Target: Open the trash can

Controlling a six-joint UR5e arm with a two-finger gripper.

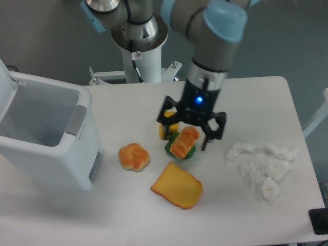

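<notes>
The trash can (48, 146) stood at the left edge of the table (256, 102), and its lid (6, 84) was already tipped up and back, so we could see straight down into the empty white inside. We judged the opening itself to be done. What remained, if anything, was to get clear without knocking the bin or the food.

Our gripper (190, 139) hung well to the right of the bin, over the pile of food in the middle of the table. Its two fingers were spread wide and held nothing. To do this part well, we thought it best to keep the fingers high above the food, stay away from the raised lid so it would not drop shut, and not drag anything sideways.

We counted one trash can. There was one round bun (134, 156) near it, one slice of bread (177, 186) toward the front, one croissant (184, 141) lying on one green piece (180, 151), and one yellow pepper (167, 128) partly hidden behind the fingers. To the right lay a loose heap of crumpled white tissues (261, 164); we could make out about five, though they overlapped.
</notes>
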